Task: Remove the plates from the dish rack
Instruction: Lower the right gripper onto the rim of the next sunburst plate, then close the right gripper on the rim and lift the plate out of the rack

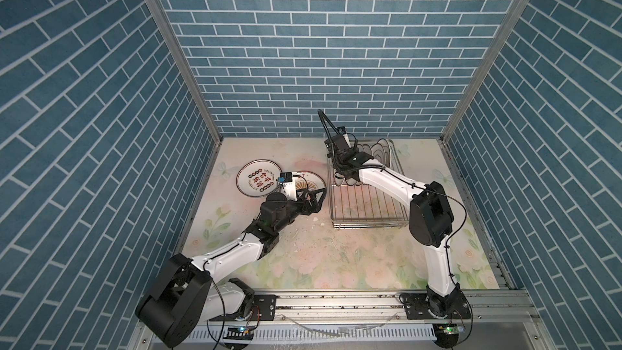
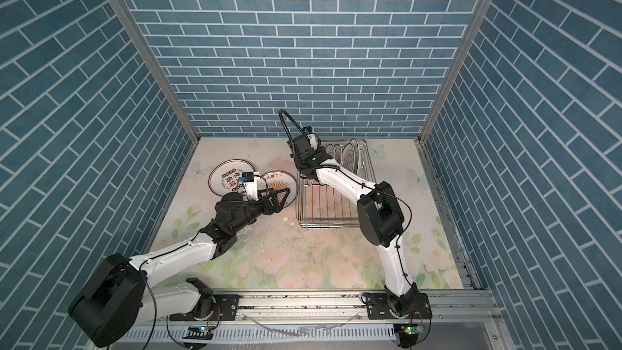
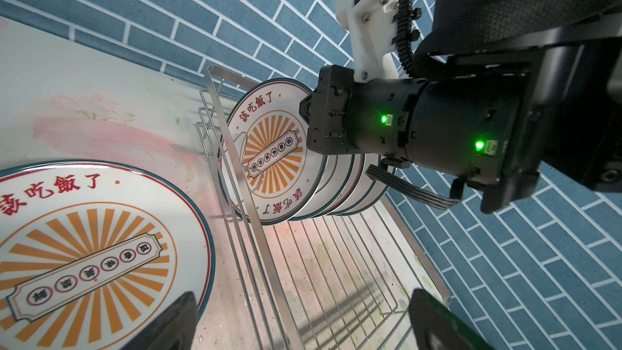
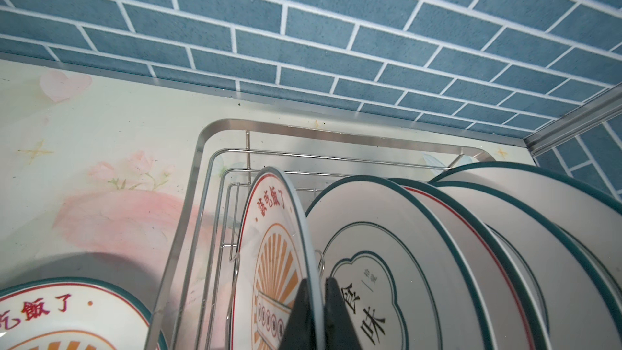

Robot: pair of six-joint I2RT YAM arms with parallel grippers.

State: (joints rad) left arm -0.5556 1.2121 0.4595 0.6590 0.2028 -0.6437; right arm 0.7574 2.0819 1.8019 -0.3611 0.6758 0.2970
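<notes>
Right gripper [image 4: 318,314]: pinching the top rim of the end plate [image 4: 269,247].
End plate: sunburst print, on edge, leftmost in the row at the rack's far end.
Other plates [image 4: 404,230]: leaning just right of it.
Rack [image 1: 367,225]: right of centre.
Left gripper [image 1: 316,201]: spread wide, holding nothing, left of the rack.
Flat plates [image 1: 259,176]: two, left of the rack.

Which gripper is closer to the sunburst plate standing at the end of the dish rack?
Right. The right gripper is shut on the rim of the standing sunburst plate in the dish rack. The left gripper hangs open outside the rack, beside a flat sunburst plate.
</notes>
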